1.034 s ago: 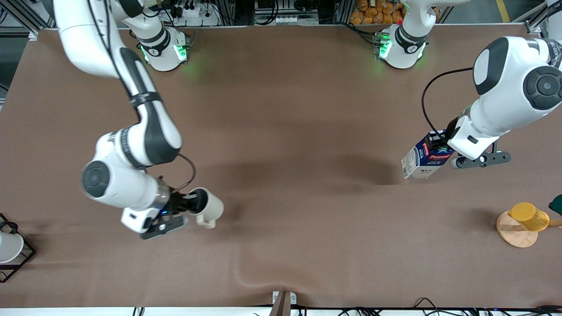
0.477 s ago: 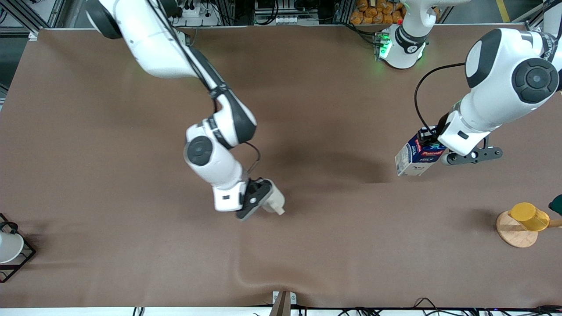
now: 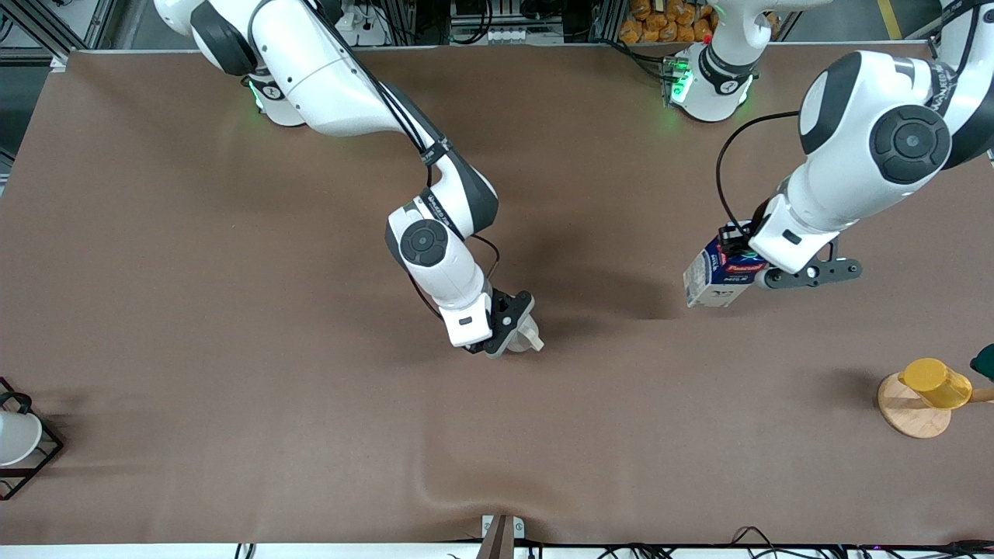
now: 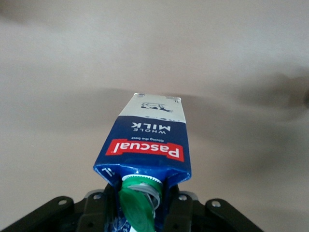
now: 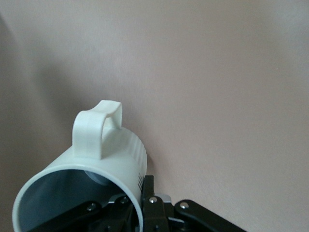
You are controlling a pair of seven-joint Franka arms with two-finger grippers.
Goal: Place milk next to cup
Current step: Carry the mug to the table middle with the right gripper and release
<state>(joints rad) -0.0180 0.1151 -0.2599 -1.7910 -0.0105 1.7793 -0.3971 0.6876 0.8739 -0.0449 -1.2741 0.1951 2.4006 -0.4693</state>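
Observation:
The cup [image 3: 528, 338] is a small off-white mug with a grey inside and a side handle. My right gripper [image 3: 512, 330] is shut on its rim and holds it tilted over the middle of the table. In the right wrist view the cup [image 5: 96, 164] fills the lower part, with one finger [image 5: 147, 191] outside its wall and the gripper [image 5: 140, 205] clamped on the rim. The milk [image 3: 716, 276] is a dark blue carton with a red band. My left gripper [image 3: 742, 247] is shut on its top and holds it tilted over the table toward the left arm's end. In the left wrist view the milk [image 4: 149, 142] and its green cap [image 4: 140, 203] show between the jaws of the gripper [image 4: 141, 210].
A yellow cup [image 3: 936, 382] hangs on a round-based wooden cup stand at the left arm's end. A white cup in a black wire frame [image 3: 15, 436] stands at the right arm's end. The brown cloth has a wrinkle [image 3: 435, 487] near the front edge.
My right arm has carried the cup from the right arm's end to over the table's middle. My left arm has moved the milk a little toward the middle.

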